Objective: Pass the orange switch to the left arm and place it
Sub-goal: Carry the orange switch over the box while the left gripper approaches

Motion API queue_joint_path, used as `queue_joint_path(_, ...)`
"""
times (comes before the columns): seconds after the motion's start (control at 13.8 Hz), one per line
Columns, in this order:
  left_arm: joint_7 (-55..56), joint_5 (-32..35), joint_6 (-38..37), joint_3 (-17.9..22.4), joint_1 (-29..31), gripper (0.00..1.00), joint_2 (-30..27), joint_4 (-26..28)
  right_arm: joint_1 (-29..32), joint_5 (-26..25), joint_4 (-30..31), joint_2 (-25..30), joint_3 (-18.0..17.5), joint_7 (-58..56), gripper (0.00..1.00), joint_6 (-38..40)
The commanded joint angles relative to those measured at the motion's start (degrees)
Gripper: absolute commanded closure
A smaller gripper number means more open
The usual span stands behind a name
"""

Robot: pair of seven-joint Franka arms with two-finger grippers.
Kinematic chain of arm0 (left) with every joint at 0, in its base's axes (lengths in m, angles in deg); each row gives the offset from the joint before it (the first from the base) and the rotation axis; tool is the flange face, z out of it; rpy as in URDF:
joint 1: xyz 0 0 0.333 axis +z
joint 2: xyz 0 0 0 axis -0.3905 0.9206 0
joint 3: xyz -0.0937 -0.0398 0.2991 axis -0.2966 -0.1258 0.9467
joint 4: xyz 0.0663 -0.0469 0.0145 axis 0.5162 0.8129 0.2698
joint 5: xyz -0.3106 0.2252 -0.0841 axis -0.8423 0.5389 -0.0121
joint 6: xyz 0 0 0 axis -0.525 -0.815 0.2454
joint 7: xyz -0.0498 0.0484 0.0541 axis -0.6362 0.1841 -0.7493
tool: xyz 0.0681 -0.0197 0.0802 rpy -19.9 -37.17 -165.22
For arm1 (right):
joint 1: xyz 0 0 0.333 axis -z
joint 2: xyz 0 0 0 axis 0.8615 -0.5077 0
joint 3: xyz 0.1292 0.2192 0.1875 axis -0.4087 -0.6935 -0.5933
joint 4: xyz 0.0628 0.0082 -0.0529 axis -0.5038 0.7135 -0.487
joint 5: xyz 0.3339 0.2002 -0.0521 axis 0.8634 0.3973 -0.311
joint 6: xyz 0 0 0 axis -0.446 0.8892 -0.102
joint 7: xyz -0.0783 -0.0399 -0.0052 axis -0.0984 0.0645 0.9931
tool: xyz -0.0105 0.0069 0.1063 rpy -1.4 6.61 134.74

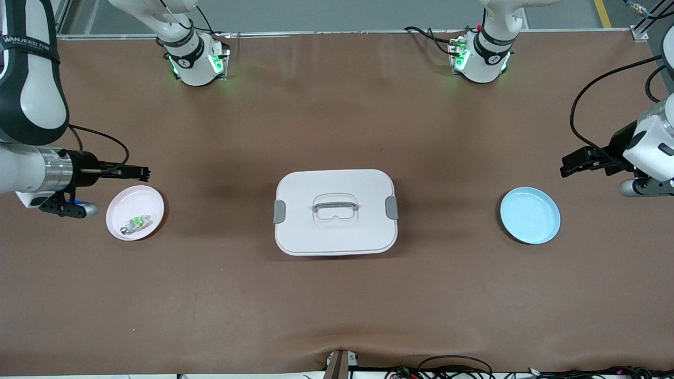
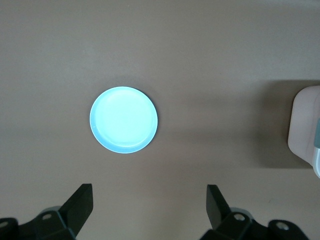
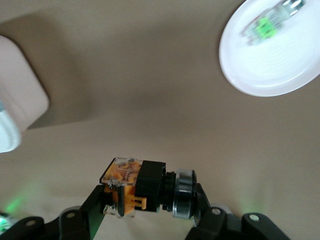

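The orange switch (image 3: 135, 187), black with an orange part and a silver ring, is clamped between the fingers of my right gripper (image 3: 145, 200). In the front view my right gripper (image 1: 141, 171) hangs over the edge of the pink plate (image 1: 124, 202) at the right arm's end of the table. The white box (image 1: 335, 231) stands at the table's middle. My left gripper (image 1: 570, 167) is open and empty, up in the air beside the blue plate (image 1: 529, 215). Its fingers (image 2: 80, 202) stand wide apart in the left wrist view.
A green-and-silver component (image 1: 138, 223) lies in the pink plate; it also shows in the right wrist view (image 3: 267, 22). The blue plate (image 2: 123, 119) holds nothing. The box's corner (image 3: 20, 95) shows in the right wrist view.
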Motion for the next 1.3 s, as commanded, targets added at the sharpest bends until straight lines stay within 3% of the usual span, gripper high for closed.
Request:
queue_joint_path(0.0,0.41,1.03,0.08,-0.22,-0.44,0.0,0.13,-0.84,-0.85,6.59,-1.64,-0.58,0.3,5.14,0.78,2.0)
queue_joint_path(0.29,0.33,0.24,-0.01,-0.83,-0.53,0.0,-0.31,-1.19,-2.16,19.07,-1.46,-1.11,0.3,11.82,0.79,4.03)
queue_joint_path(0.72,0.5,-0.98,-0.01,-4.08,-0.71,0.0,-0.22,-2.15,-5.85,32.88,-1.37,-1.29,0.39,22.38,0.82,3.85)
queue_joint_path(1.23,4.46,-19.06,-0.01,-4.26,-0.88,0.0,0.04,-4.09,-9.63,45.71,-0.94,-1.99,0.39,29.85,0.85,1.74)
